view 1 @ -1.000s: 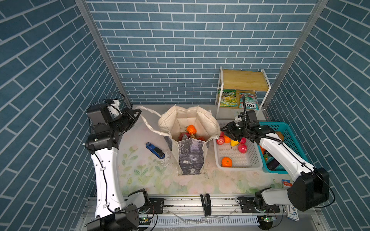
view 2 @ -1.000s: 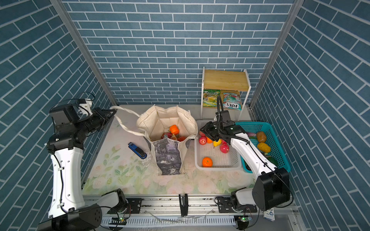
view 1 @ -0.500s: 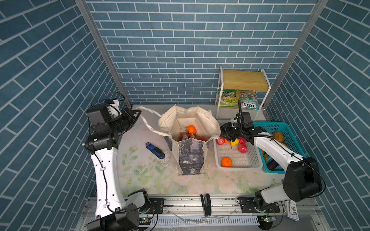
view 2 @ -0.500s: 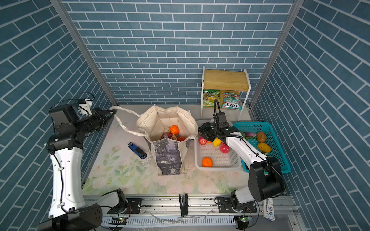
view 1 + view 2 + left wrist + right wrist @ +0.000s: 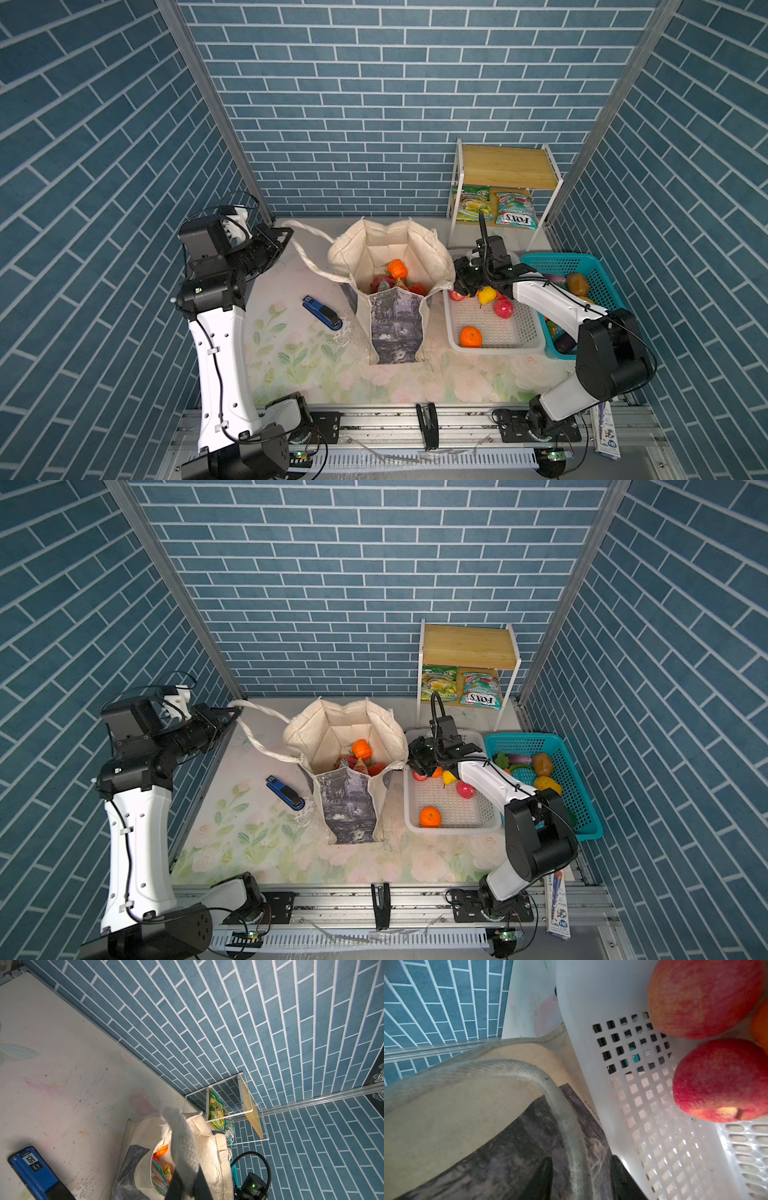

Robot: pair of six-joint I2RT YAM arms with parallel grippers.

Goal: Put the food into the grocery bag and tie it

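Note:
The grocery bag (image 5: pixel 397 328) (image 5: pixel 349 808) stands open mid-table with food inside, an orange piece (image 5: pixel 397 269) on top. My left gripper (image 5: pixel 282 240) (image 5: pixel 187 1186) is shut on one long cream handle (image 5: pixel 182 1142), held out to the bag's left. My right gripper (image 5: pixel 461 283) (image 5: pixel 581 1180) sits low between the bag and the white basket (image 5: pixel 494 332), open, with the other handle (image 5: pixel 556 1095) running loosely between its fingers (image 5: pixel 544 1178). Two red apples (image 5: pixel 720 1082), a yellow piece (image 5: pixel 487 294) and an orange (image 5: pixel 471 336) lie in the white basket.
A teal basket (image 5: pixel 582 266) with more produce stands right of the white one. A small shelf (image 5: pixel 509 168) at the back right holds candy packets (image 5: pixel 513 210). A blue stapler (image 5: pixel 322 312) lies left of the bag.
My right gripper has drawn back from over the white basket toward the bag's right side and dropped beside its handle. The left arm has not moved.

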